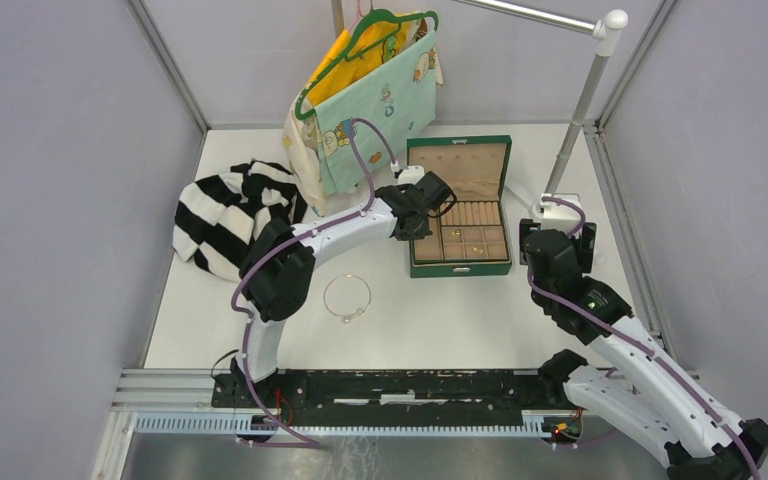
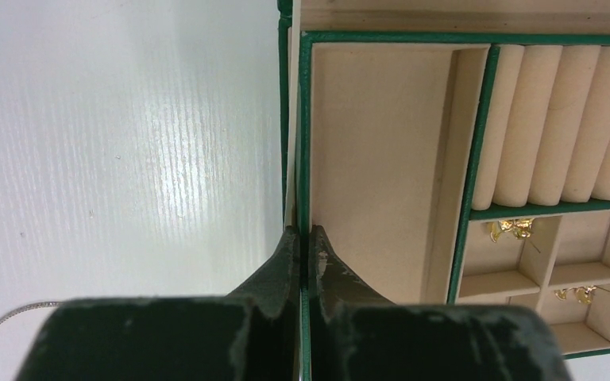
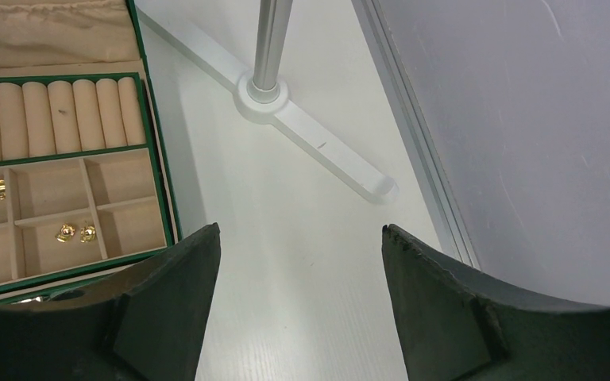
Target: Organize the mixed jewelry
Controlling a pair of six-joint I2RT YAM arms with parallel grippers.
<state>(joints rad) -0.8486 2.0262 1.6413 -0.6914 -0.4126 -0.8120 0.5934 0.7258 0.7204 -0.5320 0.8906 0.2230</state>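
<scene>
Left tool [image 2: 303, 238] pinched shut, gripping left wall of tray in green box [image 1: 460, 269] | right tool [image 3: 298, 238] wide, empty | gold pieces [image 3: 75, 232] in small compartments; chain [image 1: 347, 296] looped on counter [image 1: 440, 320] | likely light, limp, slippery: pinch one strand.

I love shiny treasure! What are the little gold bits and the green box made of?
The tiny gold-coloured pieces look like polished metal, because they glint bright yellow. Whether they are real gold or only plated cannot be told. The green box with tan compartments seems wrapped in a smooth, leather-like green cover. Its tan lining looks like soft matte fabric, perhaps velvet or suede, with no shine.
</scene>
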